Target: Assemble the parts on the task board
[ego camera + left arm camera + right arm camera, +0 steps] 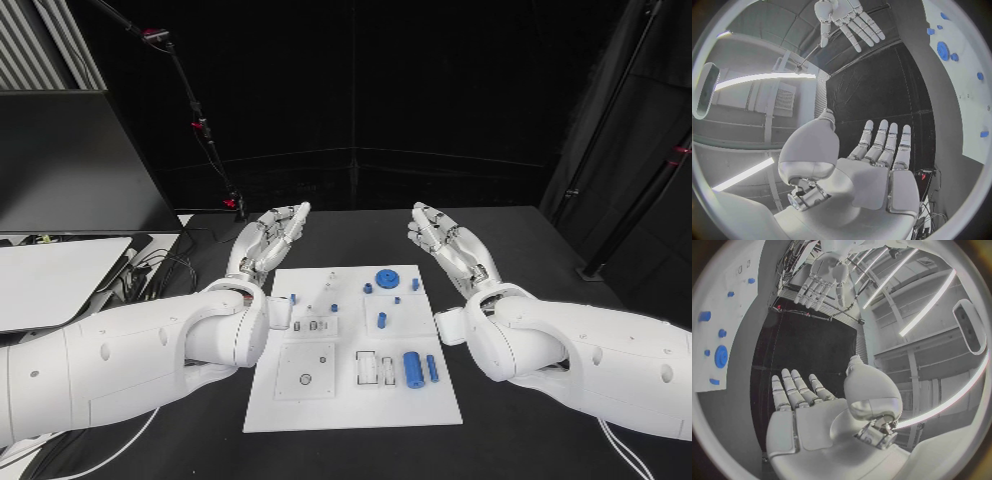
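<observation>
Both white hands, left hand (271,238) and right hand (447,243), hover palms-up, fingers spread, holding nothing. The long blue plastic cylinder (413,369) lies at five o'clock on the white task board (353,400), its axis twelve-to-six, nearer the right hand.

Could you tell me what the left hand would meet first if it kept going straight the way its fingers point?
Probably nothing: the left hand is open beside the white board, fingers pointing across bare black table toward the dark backdrop. Depth is hard to judge.

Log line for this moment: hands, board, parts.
left robot hand: open, holds nothing, beside board | right robot hand: open, holds nothing, beside board | task board: centred on table | blue parts: lying on board, none grasped
</observation>
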`<state>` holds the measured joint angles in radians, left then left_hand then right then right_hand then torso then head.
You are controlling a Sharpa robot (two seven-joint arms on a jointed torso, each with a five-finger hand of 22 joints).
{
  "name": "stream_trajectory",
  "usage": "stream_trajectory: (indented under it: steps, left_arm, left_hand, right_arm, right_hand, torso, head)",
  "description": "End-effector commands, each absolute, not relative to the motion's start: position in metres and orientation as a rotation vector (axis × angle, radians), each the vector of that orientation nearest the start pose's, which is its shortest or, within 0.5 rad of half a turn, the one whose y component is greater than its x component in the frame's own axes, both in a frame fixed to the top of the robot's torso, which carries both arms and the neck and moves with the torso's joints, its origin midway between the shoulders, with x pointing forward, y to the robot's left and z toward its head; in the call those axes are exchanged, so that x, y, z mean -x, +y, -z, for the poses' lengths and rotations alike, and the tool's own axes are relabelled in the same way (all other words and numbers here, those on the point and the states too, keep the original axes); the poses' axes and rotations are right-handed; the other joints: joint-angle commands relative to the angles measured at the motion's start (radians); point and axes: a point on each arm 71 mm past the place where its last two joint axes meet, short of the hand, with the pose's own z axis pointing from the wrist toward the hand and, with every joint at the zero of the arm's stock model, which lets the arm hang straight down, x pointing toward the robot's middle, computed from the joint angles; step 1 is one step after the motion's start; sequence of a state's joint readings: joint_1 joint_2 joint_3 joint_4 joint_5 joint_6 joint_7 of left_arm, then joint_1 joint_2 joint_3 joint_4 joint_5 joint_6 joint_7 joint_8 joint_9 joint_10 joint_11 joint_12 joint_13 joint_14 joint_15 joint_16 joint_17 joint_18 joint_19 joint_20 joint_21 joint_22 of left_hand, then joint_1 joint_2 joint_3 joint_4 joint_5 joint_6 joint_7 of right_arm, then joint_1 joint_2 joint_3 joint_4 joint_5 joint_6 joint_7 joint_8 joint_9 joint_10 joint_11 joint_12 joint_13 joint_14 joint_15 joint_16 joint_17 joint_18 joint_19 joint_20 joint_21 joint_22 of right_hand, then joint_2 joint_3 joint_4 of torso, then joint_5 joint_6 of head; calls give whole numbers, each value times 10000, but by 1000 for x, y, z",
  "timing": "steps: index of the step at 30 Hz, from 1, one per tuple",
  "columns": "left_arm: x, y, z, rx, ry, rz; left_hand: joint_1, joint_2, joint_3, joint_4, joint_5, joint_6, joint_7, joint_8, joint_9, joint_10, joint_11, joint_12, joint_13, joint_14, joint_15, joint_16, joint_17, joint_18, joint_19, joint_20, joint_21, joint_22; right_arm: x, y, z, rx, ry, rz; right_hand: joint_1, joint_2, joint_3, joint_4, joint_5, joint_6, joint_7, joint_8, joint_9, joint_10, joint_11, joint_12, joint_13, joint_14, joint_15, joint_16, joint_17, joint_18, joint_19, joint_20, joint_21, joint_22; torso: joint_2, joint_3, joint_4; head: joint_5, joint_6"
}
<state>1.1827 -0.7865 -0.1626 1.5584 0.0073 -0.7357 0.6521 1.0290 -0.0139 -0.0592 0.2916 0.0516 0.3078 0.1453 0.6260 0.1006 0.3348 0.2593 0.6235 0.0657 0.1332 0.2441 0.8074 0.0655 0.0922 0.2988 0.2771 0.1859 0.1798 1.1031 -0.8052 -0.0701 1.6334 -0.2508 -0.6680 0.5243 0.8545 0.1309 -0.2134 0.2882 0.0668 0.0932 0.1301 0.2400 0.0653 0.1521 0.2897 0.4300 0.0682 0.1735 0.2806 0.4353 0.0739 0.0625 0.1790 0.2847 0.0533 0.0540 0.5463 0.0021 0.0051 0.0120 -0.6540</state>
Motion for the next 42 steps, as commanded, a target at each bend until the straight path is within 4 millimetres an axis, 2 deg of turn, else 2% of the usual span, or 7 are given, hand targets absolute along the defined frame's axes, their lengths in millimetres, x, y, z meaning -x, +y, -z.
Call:
stream_trajectory:
  steps: [1,9,10,24,30,35,42]
  left_arm:
    - [-460,194,184,7398,9469,14671]
    - [-459,195,178,6751,9065,14970]
    - [-459,194,178,6803,9128,15011]
    - [-460,194,179,6834,9163,14988]
    - [-461,193,179,6820,9165,14985]
    - [-462,193,179,6812,9163,14974]
    - [-462,194,178,6813,9153,14932]
  left_hand:
    - [65,1,-2,34,34,40,1506,40,8,46,11,39,7,2,35,59,8,72,78,-16,35,12]
    - [63,4,-6,34,35,21,1507,39,1,39,13,40,6,2,42,62,8,70,75,-11,37,12]
    - [63,6,-6,34,35,19,1507,39,1,38,13,40,6,3,44,63,8,69,78,-10,39,14]
    - [57,43,-6,34,35,-1,1509,50,-11,35,17,52,7,6,68,73,8,61,88,9,54,24]
    - [56,59,-5,33,34,-2,1509,58,-13,37,19,58,8,9,73,77,8,60,95,13,62,30]
    - [58,74,-7,31,33,9,1508,76,-14,45,20,69,10,16,77,84,9,60,105,18,74,37]
    - [71,89,-12,26,33,35,1507,109,-16,61,20,90,12,33,81,99,10,62,119,25,93,47]
  right_arm:
    - [-441,-162,198,-6516,13283,-14689]
    - [-440,-161,197,-6279,13322,-14769]
    - [-443,-165,199,-6332,13358,-14598]
    - [-444,-166,199,-6343,13454,-14634]
    - [-444,-168,200,-6354,13563,-14678]
    - [-445,-169,201,-6348,13718,-14774]
    - [-446,-171,200,-6178,13921,-14866]
  right_hand:
    - [73,9,9,44,35,71,1746,40,9,-1,38,42,8,3,41,30,6,110,22,45,45,17]
    - [73,9,9,44,35,71,1746,40,9,-1,38,42,8,3,41,30,6,110,22,45,45,17]
    - [73,9,9,44,35,71,1746,40,9,-1,38,42,8,3,41,30,6,110,22,45,45,17]
    - [84,14,18,45,40,71,1745,52,9,7,38,76,9,9,41,65,6,111,16,45,46,16]
    - [92,28,27,48,15,64,1744,62,5,39,38,160,17,20,40,115,6,113,39,45,58,24]
    - [132,44,41,45,-23,43,1740,94,-4,86,39,292,22,147,31,353,28,120,112,44,97,51]
    - [207,54,40,47,-27,-14,1732,187,-27,158,43,597,20,616,-11,966,72,165,460,34,275,166]
  torso:
    - [1,1,3]
    - [1,1,3]
    - [1,-2,0]
    - [16,1,-3]
    - [42,2,34]
    - [207,-2,82]
    - [554,12,153]
  head:
    - [-1,-1]
    - [-1,-1]
    - [-23,-229]
    - [-32,-344]
    - [-39,-415]
    - [0,-417]
    - [47,-441]
